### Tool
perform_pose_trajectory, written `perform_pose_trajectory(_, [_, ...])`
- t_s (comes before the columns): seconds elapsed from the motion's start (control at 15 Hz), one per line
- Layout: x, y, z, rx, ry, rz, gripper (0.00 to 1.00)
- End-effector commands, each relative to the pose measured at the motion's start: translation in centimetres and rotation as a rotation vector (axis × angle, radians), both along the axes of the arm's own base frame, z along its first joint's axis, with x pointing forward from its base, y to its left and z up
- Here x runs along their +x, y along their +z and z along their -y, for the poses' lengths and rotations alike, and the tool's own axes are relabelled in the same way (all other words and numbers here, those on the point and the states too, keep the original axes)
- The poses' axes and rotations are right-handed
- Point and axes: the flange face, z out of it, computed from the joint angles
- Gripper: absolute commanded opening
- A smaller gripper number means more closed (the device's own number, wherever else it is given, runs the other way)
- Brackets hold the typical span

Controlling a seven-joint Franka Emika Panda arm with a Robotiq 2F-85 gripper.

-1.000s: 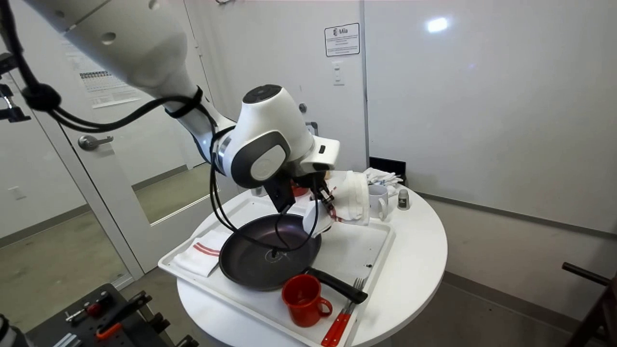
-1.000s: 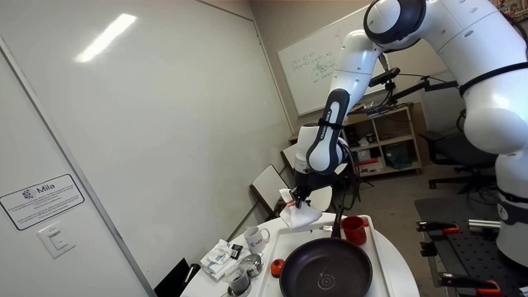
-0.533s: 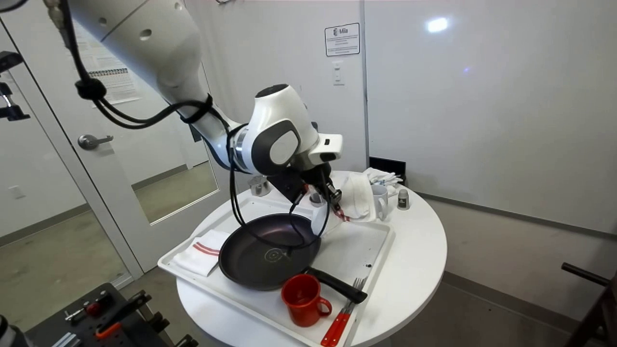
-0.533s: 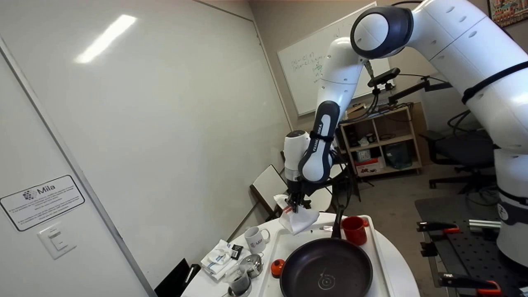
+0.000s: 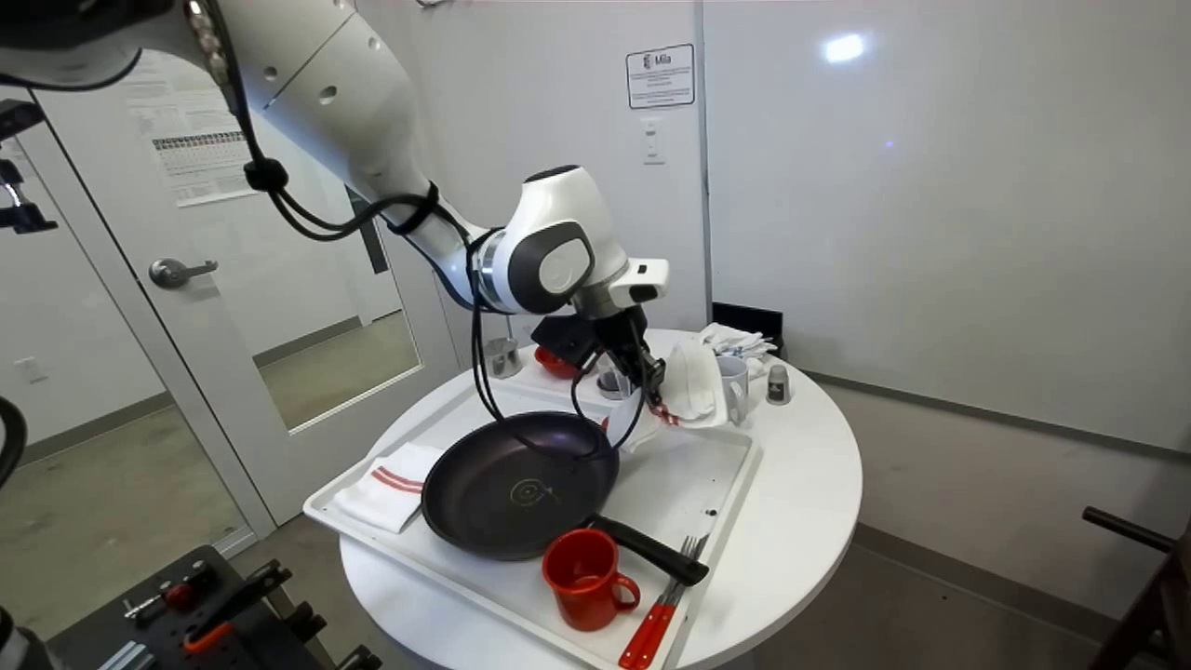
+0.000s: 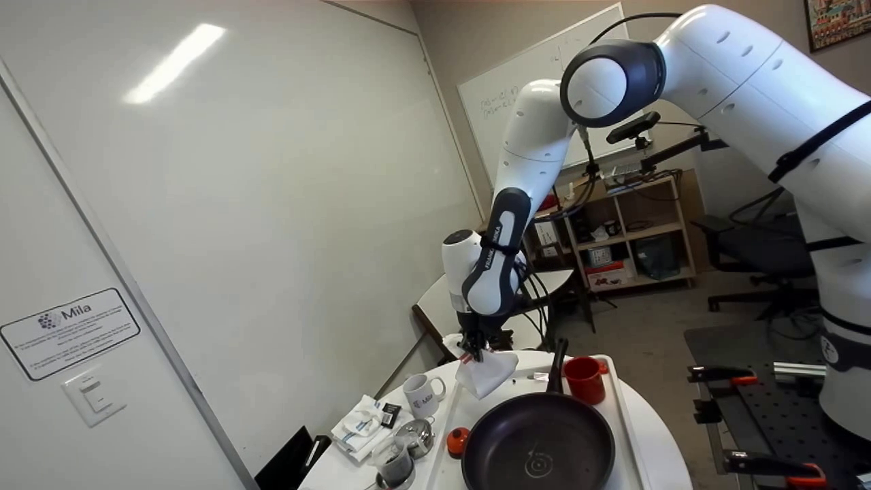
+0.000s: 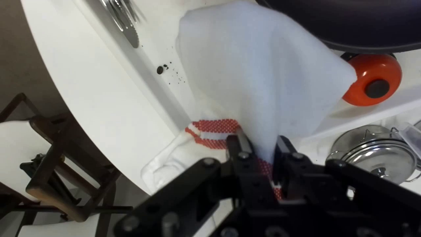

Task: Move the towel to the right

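Observation:
A white towel with red stripes [image 5: 693,381] hangs from my gripper [image 5: 654,395] over the tray's far right part. In an exterior view the same towel [image 6: 486,374] hangs below my gripper [image 6: 476,350], beside the pan. In the wrist view my gripper [image 7: 260,141] is shut on the bunched, striped middle of the towel [image 7: 236,59]. Cloth spreads out on both sides of the fingers. A second folded white towel with red stripes [image 5: 386,489] lies at the tray's left side, partly behind the pan.
A dark frying pan [image 5: 521,489] sits on the white tray [image 5: 744,465]. A red mug [image 5: 586,582] and red-handled cutlery [image 5: 651,633] are near its handle. An orange pot [image 7: 371,79] is beside the pan. A white mug [image 6: 422,395] and metal pots [image 6: 415,435] stand beyond the tray.
The arm has lowered and moved right, away from the pan, in an exterior view, carrying the towel with it. The pan, mugs and second towel have not moved.

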Motion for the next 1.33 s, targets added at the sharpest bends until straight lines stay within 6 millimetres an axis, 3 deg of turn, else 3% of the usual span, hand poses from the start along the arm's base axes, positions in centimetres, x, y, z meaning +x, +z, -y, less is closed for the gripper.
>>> perform_pose_trajectory(0.0, [2.4,-0.7,0.6,-0.024,-0.004,-0.061,0.04])
perform_pose_trajectory(0.47, [4.4,-2.7,2.3,-0.032,-0.030,-0.109,0.04])
perform_pose_trajectory(1.27, [6.8,-7.9,1.7,0.011,-0.040,-0.113,0.04])
